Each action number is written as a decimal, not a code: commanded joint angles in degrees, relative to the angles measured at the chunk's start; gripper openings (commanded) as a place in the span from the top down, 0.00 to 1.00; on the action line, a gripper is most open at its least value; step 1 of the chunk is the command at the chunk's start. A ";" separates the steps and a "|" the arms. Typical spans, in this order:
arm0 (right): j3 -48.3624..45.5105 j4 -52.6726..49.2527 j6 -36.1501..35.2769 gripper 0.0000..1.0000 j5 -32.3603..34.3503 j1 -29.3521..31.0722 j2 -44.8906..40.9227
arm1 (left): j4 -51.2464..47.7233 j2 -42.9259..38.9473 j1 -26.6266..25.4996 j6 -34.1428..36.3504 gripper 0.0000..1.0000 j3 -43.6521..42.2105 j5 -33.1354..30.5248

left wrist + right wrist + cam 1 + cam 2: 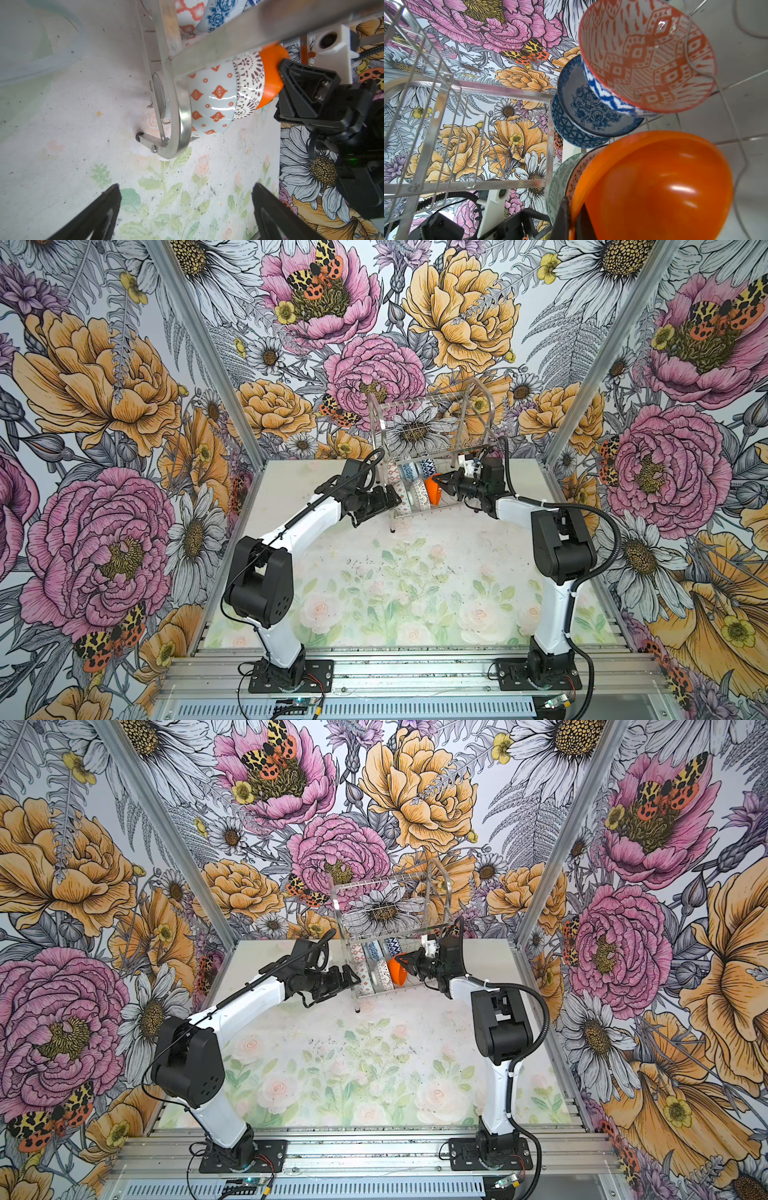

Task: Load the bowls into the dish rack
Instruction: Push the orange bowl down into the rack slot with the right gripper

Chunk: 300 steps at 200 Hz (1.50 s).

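Right gripper (441,485): clamped on the plain orange bowl's (654,187) rim, in the dish rack's (179,116) lower tier.
Left gripper (186,187): spread wide, empty, just outside the rack's end frame.
Edges: patterned bowls (643,58) packed alongside.
Arms: both stretched forward over the floral table (415,572).

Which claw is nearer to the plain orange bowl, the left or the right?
Right. The right claw is shut on the rim of the orange bowl. The left claw is open outside the end of the rack, two patterned bowls away.
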 commanded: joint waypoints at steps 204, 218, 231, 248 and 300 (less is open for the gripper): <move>-1.75 -8.77 -12.39 1.00 0.54 0.46 2.68 | -3.31 3.86 0.31 1.91 0.01 5.22 0.29; -2.02 -8.90 -12.84 0.99 0.44 0.48 2.92 | -3.51 3.93 0.30 1.76 0.02 5.21 0.30; -2.11 -9.30 -13.30 0.99 0.61 0.48 3.01 | -3.63 3.94 0.30 1.66 0.01 5.21 0.25; -2.11 -9.59 -13.76 0.98 0.69 0.43 3.03 | -3.72 3.94 0.30 1.47 0.01 5.12 0.11; -1.93 -12.42 -16.38 0.95 1.45 0.30 1.94 | -4.25 4.19 0.30 1.46 0.01 5.46 0.05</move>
